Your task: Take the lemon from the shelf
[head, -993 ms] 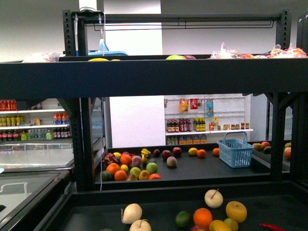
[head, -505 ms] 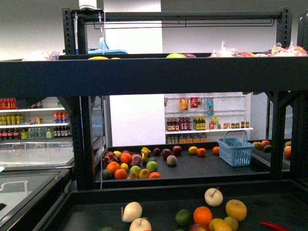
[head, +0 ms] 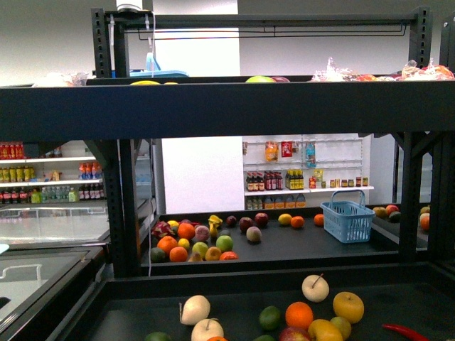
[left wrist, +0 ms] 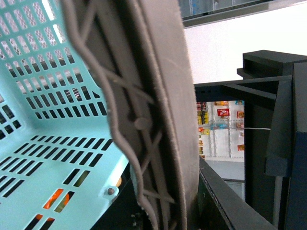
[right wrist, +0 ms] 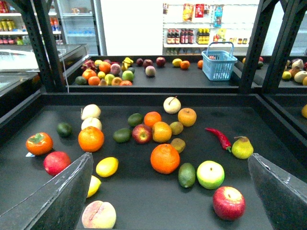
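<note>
Front cam dipping slightly, more shelf fruit showing at 6 o'clock. R gripper spread wide, hovering short of lemon, not grasping yet. L gripper: closed, holding a basket.

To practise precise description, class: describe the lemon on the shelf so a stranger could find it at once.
Start at the black shelf and its wide tray strewn with fruit. The lemon lies beside a large smooth orange and a round red fruit. It is small, oval and plain bright yellow, unlike the bigger golden apple.
</note>
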Robot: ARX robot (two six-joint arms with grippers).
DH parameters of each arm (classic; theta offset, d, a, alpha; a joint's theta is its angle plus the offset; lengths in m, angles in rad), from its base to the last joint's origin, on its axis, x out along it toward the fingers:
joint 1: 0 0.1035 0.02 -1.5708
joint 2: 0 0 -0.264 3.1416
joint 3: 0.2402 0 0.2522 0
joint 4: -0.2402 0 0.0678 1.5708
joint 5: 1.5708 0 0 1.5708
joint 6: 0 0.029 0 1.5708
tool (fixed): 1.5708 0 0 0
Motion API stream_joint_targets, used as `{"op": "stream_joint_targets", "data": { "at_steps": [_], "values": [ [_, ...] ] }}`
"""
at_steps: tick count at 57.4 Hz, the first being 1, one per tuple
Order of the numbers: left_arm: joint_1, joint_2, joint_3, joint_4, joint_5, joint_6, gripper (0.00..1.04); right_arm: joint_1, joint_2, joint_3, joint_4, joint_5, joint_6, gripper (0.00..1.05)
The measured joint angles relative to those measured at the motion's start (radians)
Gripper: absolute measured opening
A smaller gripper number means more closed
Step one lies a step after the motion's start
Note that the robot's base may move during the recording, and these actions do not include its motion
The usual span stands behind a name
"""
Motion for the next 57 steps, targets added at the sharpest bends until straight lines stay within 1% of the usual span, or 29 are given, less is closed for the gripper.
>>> {"op": "stream_joint_targets", "data": {
  "at_steps": [17, 28, 37, 45, 49, 53, 57],
  "values": [
    [-0.034, -0.126, -0.097, -0.026, 0.118, 0.163, 0.16, 0.000, 0.000, 0.000, 0.000, 0.000, 0.000, 0.97],
    [-0.107, -0.261, -0.154, -0.040, 0.229, 0.222, 0.11, 0.000, 0.000, 0.000, 0.000, 0.000, 0.000, 0.97],
    [-0.195, -0.358, -0.200, -0.061, 0.272, 0.287, 0.11, 0.000, 0.000, 0.000, 0.000, 0.000, 0.000, 0.97],
    [-0.291, -0.405, -0.260, -0.066, 0.314, 0.336, 0.11, 0.000, 0.000, 0.000, 0.000, 0.000, 0.000, 0.97],
    [-0.334, -0.407, -0.286, -0.063, 0.321, 0.343, 0.11, 0.000, 0.000, 0.000, 0.000, 0.000, 0.000, 0.97],
    [-0.407, -0.407, -0.332, -0.037, 0.331, 0.335, 0.11, 0.000, 0.000, 0.000, 0.000, 0.000, 0.000, 0.97],
    [-0.454, -0.407, -0.348, -0.014, 0.331, 0.330, 0.11, 0.000, 0.000, 0.000, 0.000, 0.000, 0.000, 0.97]
  ]
}}
